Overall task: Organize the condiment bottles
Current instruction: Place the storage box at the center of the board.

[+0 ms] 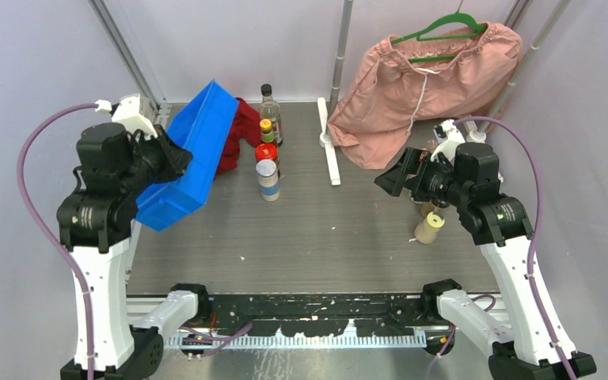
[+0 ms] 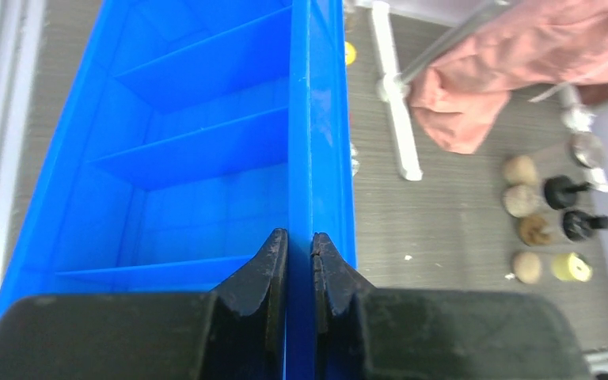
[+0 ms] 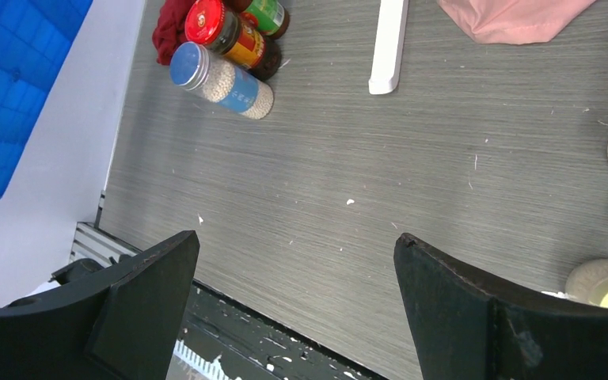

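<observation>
Your tray (image 1: 194, 154) sits rear-left, tipped up off the worktop (image 1: 324, 229), its wall between the left claw (image 2: 299, 234) fingers. You have a row of bottles (image 1: 267, 178) just right of it. The second bottle cluster (image 2: 534, 229) is far right. The garment (image 1: 419, 87) hangs rear-right.

The top view looks steeply down from behind the near edge and takes in the whole table (image 1: 324, 229). The left wrist view sits close behind its jaws, facing along the tray (image 2: 206, 158) wall pinched between them. The right wrist view looks down between its spread jaws from lower down. All share the tray; bottles (image 3: 222, 79) ahead and left of the right jaws also show from the top.
</observation>
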